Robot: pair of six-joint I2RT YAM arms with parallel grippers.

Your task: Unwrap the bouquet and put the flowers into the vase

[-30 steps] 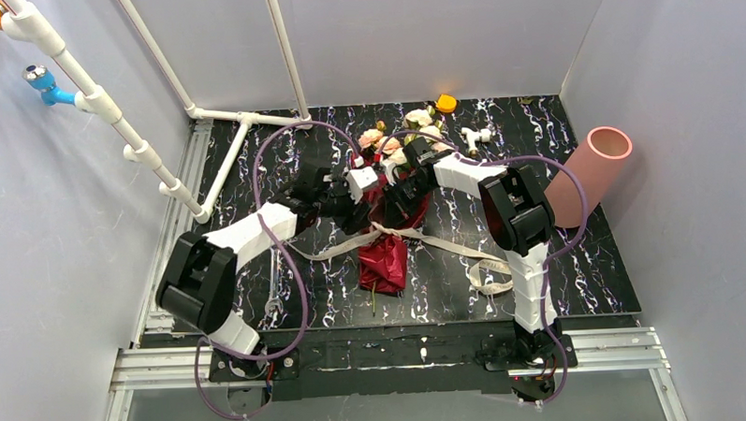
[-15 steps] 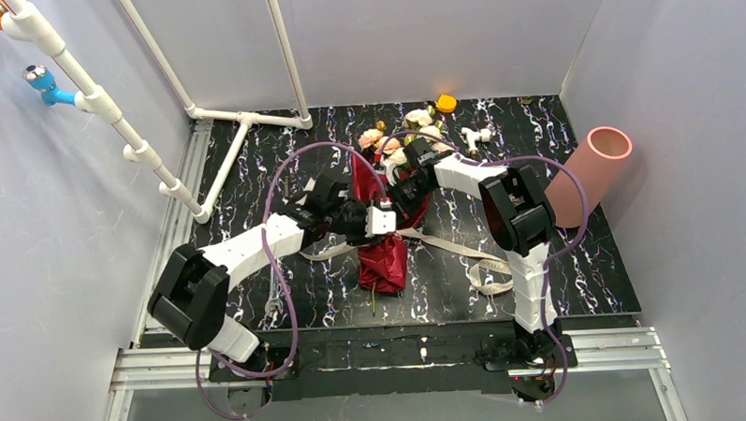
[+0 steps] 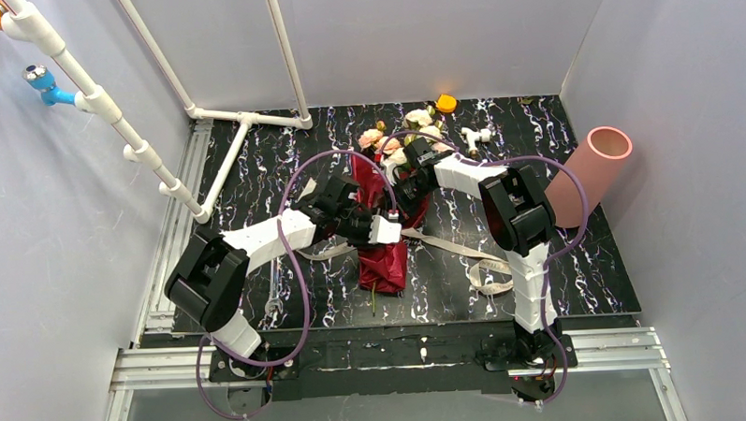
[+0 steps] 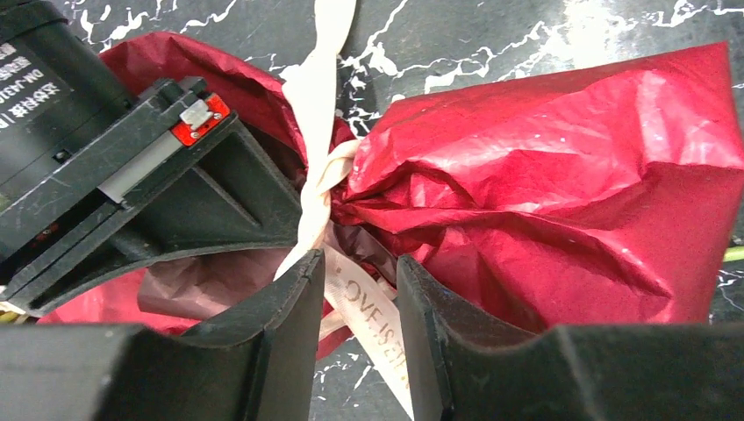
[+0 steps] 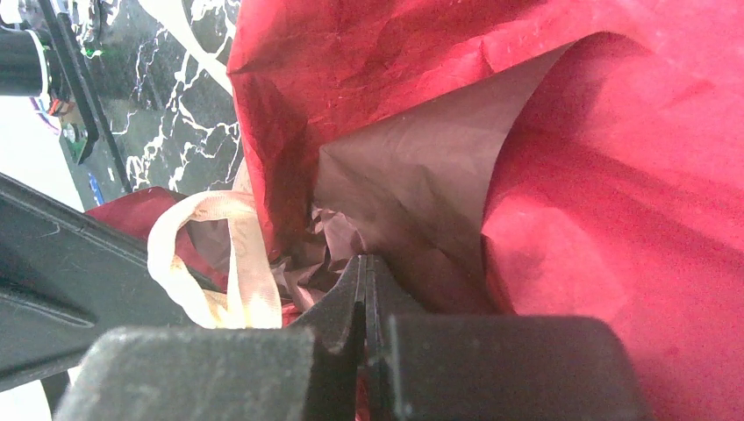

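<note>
Two arms meet over the bouquet point(image 3: 383, 262), mid-surface.

Top view: the bouquet lies flat on the dark surface point(image 3: 577, 269) with its long axis running near to far. The flowers point(image 3: 374, 137) point to the far edge and the wrapped stem end points back at the arm bases. The vase point(image 3: 588, 175) is at the right edge, well apart; I cannot tell whether it is upright or leaning. The left fingers point(image 3: 386, 231) come in from the left at the tied waist. The right fingers point(image 3: 404, 189) sit just beyond, at the wrap's open mouth. The ribbon point(image 3: 450, 248) trails off to the right, crosswise to the bouquet's axis.

Left wrist view: the fingers are narrow but apart, straddling a printed ribbon tail. The knot point(image 4: 320, 184) sits just ahead of the tips, cinching the wrapping paper point(image 4: 544, 175). I see no bite on the tail yet.

Right wrist view: the fingers are pressed together with no gap. The tips are buried in an inner fold of the paper, seemingly pinching it. A ribbon loop point(image 5: 232, 254) hangs just left of them.

Judgement: the left arm is nearer the knot and the tail already lies between its fingers. The pull should therefore run along the tail, across the bouquet's axis, while the right arm anchors the paper. The risk is dragging the whole bundle.
</note>
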